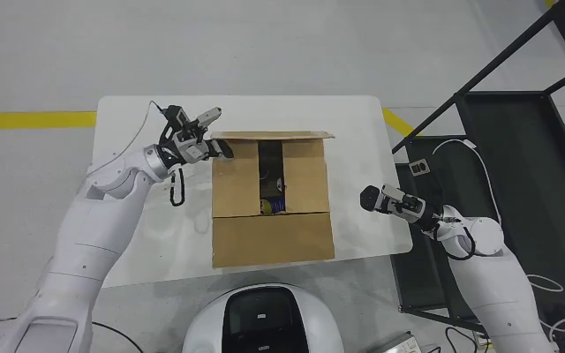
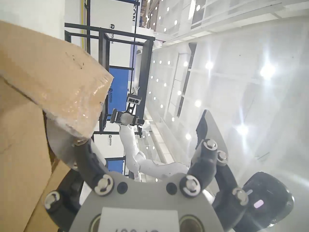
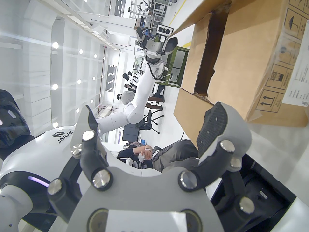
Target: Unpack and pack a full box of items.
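White table (image 1: 150, 221) on grey floor, yellow floor line (image 1: 44, 119) behind it, dark metal rack (image 1: 503, 132) off past the right arm. We see a cardboard box (image 1: 305, 181) sitting mid-table, between the two hands. Its two side flaps are partly down with a dark slot left between them. Through that slot we can see a few items (image 1: 272, 205), something yellow and something blue; what they are we cannot tell.

Left gripper (image 1: 223, 132) sits at the box's far corner on its own side, with the box just ahead of its fingertips. Its jaws are spread wide, not clamped on anything. In the left wrist view the left gripper (image 2: 135, 131) has one finger tucked behind the taped edge of a flap (image 2: 60, 78) – the flap's corner lies across that finger and hides its tip, while the other finger stands free, well apart from the cardboard.

Right gripper (image 1: 365, 199) hangs near the table edge on its side, off the box's side wall and apart from it, with the fingertips pointing toward the box. In the right wrist view the right gripper (image 3: 152, 112) is spread open and holds nothing – the box (image 3: 253, 61) is ahead of its fingers with the slot facing them. Across the box from this hand, farther off, is the left gripper (image 3: 157, 44) at the flap's corner
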{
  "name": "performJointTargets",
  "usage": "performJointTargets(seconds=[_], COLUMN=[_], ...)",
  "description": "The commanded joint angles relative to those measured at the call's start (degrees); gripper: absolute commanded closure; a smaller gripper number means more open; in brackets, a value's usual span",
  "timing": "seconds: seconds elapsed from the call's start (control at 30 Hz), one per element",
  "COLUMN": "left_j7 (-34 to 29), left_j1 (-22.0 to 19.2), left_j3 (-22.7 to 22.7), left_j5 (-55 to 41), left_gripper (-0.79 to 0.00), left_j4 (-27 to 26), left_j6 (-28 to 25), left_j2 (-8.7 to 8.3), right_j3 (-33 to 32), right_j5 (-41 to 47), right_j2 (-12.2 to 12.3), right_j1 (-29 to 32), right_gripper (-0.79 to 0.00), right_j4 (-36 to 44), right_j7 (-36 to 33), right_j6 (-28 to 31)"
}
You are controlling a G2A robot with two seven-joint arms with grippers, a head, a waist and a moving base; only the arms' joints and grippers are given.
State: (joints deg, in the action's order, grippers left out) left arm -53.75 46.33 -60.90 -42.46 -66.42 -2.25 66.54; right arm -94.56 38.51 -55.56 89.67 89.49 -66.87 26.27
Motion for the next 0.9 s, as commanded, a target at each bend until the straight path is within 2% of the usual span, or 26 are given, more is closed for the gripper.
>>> performJointTargets(seconds=[0.0, 0.27, 0.5, 0.67, 0.87], left_j7=[1.6, 9.15, 12.88, 14.78, 17.95], left_j1=[-1.87, -10.44, -15.5, -18.41, -21.66], left_j3=[1.5, 7.68, 11.54, 12.25, 14.32], left_j5=[-0.66, 1.9, 5.77, 5.4, 5.87], left_gripper=[-0.785, -0.785, -0.785, -0.785, -0.785], left_j4=[1.29, 11.45, 20.34, 26.22, 33.52], left_j6=[0.03, -6.61, -11.74, -12.0, -8.52], left_j2=[0.78, 4.56, 7.41, 9.06, 11.64], right_j3=[0.0, 0.0, 0.0, 0.0, 0.0], right_j5=[0.0, 0.0, 0.0, 0.0, 0.0], right_j2=[0.0, 0.0, 0.0, 0.0, 0.0], right_j1=[0.0, 0.0, 0.0, 0.0, 0.0], right_gripper=[-0.785, -0.785, -0.785, -0.785, -0.785], right_j4=[0.0, 0.0, 0.0, 0.0, 0.0], right_j7=[0.0, 0.0, 0.0, 0.0, 0.0], right_j6=[0.0, 0.0, 0.0, 0.0, 0.0])
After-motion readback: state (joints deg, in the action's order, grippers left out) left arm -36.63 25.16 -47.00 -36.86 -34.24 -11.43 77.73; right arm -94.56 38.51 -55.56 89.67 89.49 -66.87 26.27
